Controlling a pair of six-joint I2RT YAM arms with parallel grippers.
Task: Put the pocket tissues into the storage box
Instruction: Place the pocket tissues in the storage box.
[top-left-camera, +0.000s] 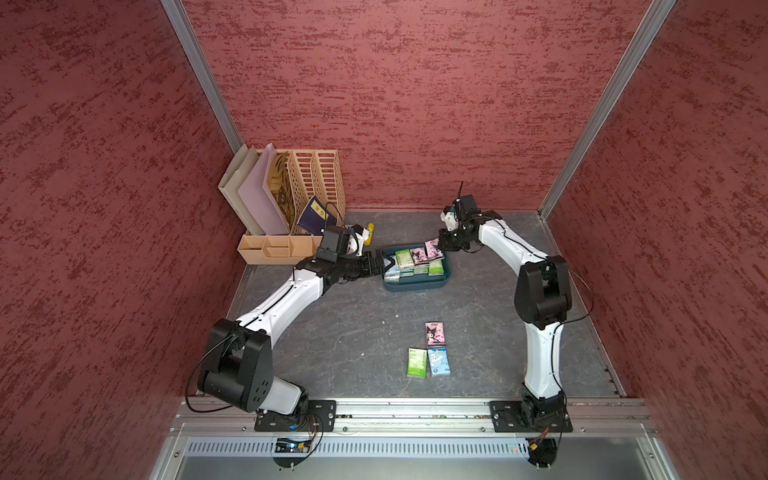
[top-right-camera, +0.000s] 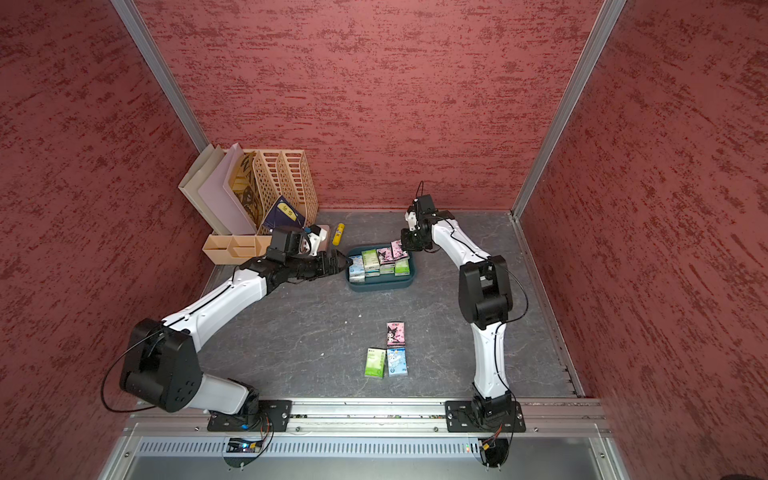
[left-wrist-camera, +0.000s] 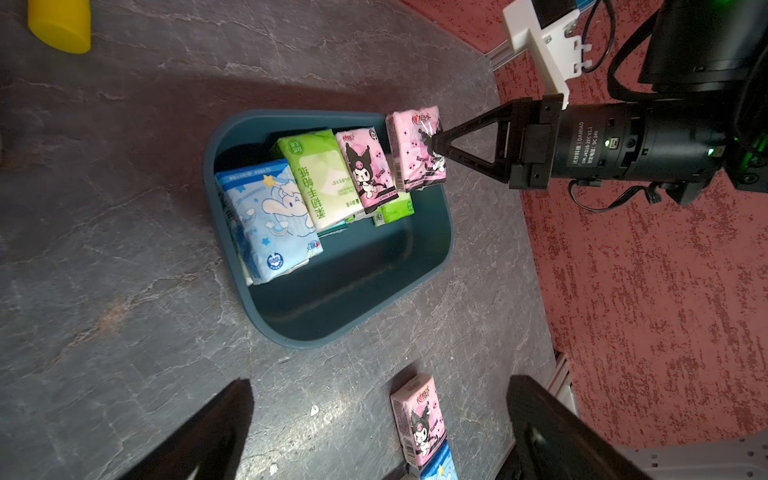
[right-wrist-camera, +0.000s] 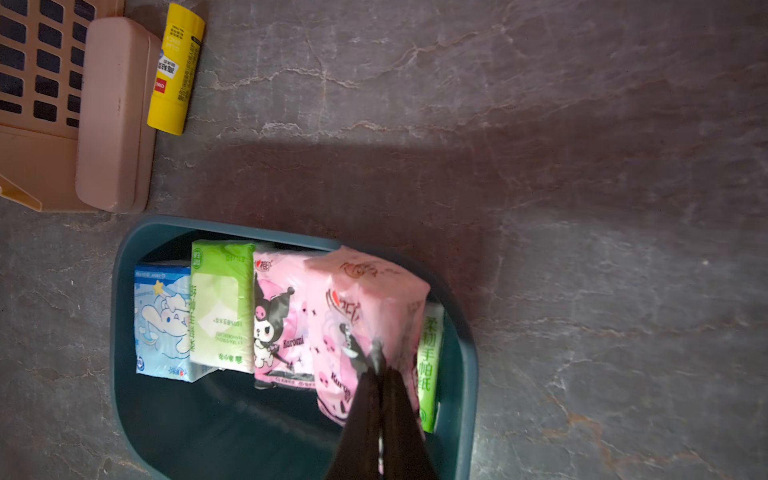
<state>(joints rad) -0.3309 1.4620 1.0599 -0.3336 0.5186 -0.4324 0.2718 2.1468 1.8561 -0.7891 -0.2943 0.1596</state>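
Right gripper (right-wrist-camera: 379, 357) is pinching pink pack (right-wrist-camera: 365, 307) over storage box (right-wrist-camera: 120, 332) far-right corner; left gripper (top-left-camera: 388, 262) is gaping beside its left rim. Only top views are showing loose green pack (top-left-camera: 417, 363).

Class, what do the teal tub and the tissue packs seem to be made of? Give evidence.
Storage box: probably moulded plastic, matte; seamless walls, rounded corners. Pocket tissues: glossy printed film wrap, likely; it shines and puckers where the right gripper pinches the pink pack.

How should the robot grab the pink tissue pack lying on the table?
From straight above, pinching across its narrow width. The pink pack lies flat with both long edges free, while the blue pack crowds its near short end.
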